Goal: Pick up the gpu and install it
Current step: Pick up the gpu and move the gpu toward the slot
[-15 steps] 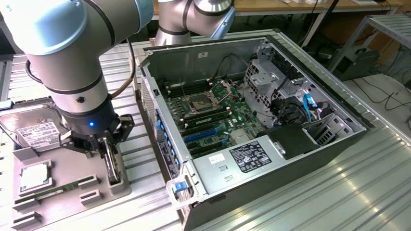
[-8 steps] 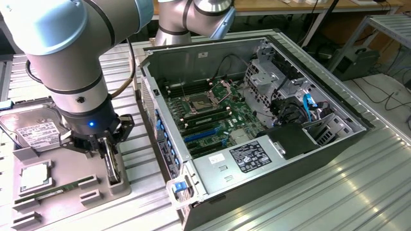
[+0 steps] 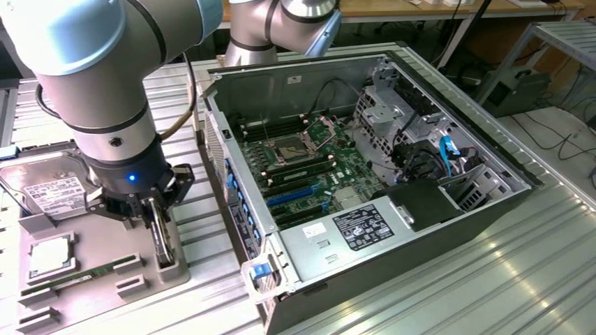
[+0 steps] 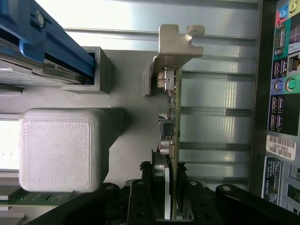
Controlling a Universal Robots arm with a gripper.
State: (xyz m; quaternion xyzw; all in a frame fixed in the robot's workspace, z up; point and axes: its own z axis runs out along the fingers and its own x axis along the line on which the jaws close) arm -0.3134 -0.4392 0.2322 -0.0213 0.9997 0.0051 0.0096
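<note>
Two black fingers (image 4: 141, 202) of my gripper (image 4: 171, 197) are drawn in against both faces of the gpu (image 4: 172, 117). The gpu is a thin card with a green edge, standing on its long edge in the grey tray (image 4: 126, 154). Its notched, dull silver bracket (image 4: 174, 44) caps the far end. Fine printed layer lines cover the matte tray and its rounded block (image 4: 61, 150).

From my remote console, the exterior view puts the gripper (image 3: 156, 216) at eight o'clock, with the card (image 3: 164, 244) seated low in its slot. At nine o'clock lies a silvery hard drive (image 3: 47, 185) with a white label. The open computer case (image 3: 484, 202), dark sheet steel around a green motherboard (image 3: 298, 164), fills the centre. Everything rests on a ribbed aluminium table (image 3: 465, 279). At two o'clock, cables (image 3: 549, 132) trail over a pale floor.
</note>
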